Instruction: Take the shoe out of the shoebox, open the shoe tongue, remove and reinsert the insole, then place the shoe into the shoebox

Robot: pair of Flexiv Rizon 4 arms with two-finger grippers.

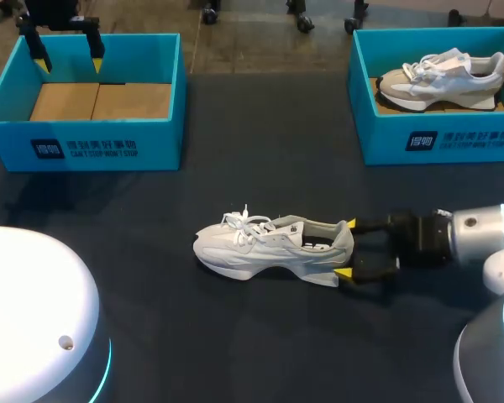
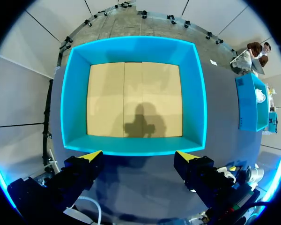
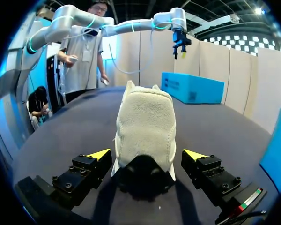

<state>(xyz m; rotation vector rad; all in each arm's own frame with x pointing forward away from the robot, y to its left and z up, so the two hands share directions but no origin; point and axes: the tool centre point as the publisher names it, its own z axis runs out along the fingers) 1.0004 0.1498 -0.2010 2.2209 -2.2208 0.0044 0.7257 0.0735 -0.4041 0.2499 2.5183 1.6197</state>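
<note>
A white sneaker (image 1: 273, 245) lies on its sole in the middle of the dark table, toe pointing left. My right gripper (image 1: 347, 248) stands open around its heel. In the right wrist view the heel (image 3: 145, 126) sits between the yellow-tipped fingers, with a gap on each side. The empty blue shoebox (image 1: 92, 143) with a cardboard floor stands at the back left. My left gripper (image 1: 67, 50) hangs open above it. Seen from the left wrist, that shoebox (image 2: 133, 44) lies straight below my left gripper (image 2: 139, 156).
A second blue shoebox (image 1: 454, 138) at the back right holds a beige and white sneaker (image 1: 441, 77). Bare dark table lies around the white sneaker and between the two boxes.
</note>
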